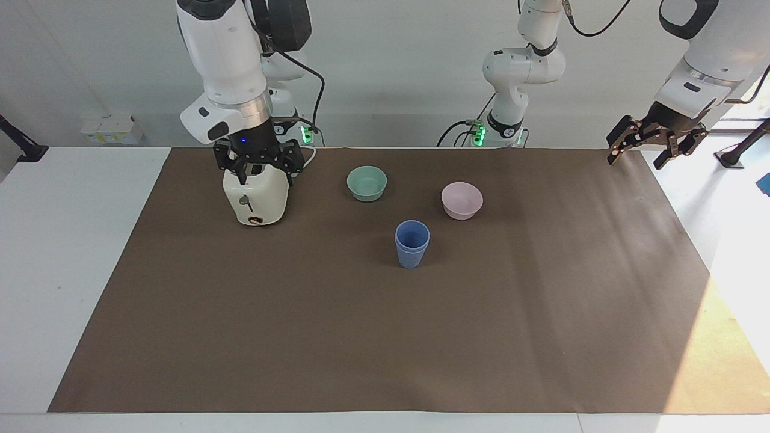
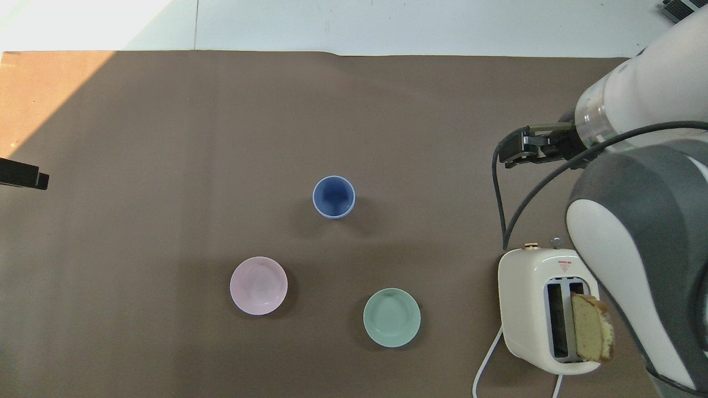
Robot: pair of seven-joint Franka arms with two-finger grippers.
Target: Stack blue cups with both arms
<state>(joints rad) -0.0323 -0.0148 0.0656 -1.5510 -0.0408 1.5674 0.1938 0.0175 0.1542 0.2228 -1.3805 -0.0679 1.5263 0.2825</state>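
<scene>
The two blue cups [image 1: 412,243] stand nested as one upright stack on the brown mat, farther from the robots than both bowls; the stack also shows in the overhead view [image 2: 333,197]. Nothing touches it. My right gripper [image 1: 265,173] is open and empty, raised over the mat, farther from the robots than the toaster, well away from the stack toward the right arm's end of the table. My left gripper [image 1: 635,160] is open and empty, held in the air over the mat's corner at the left arm's end, where that arm waits. In the overhead view only its tip [image 2: 23,175] shows.
A cream toaster [image 1: 255,197] with a slice of bread [image 2: 592,327] in one slot stands near the right arm's base. A teal bowl [image 1: 367,183] and a pink bowl [image 1: 462,199] sit nearer to the robots than the stack.
</scene>
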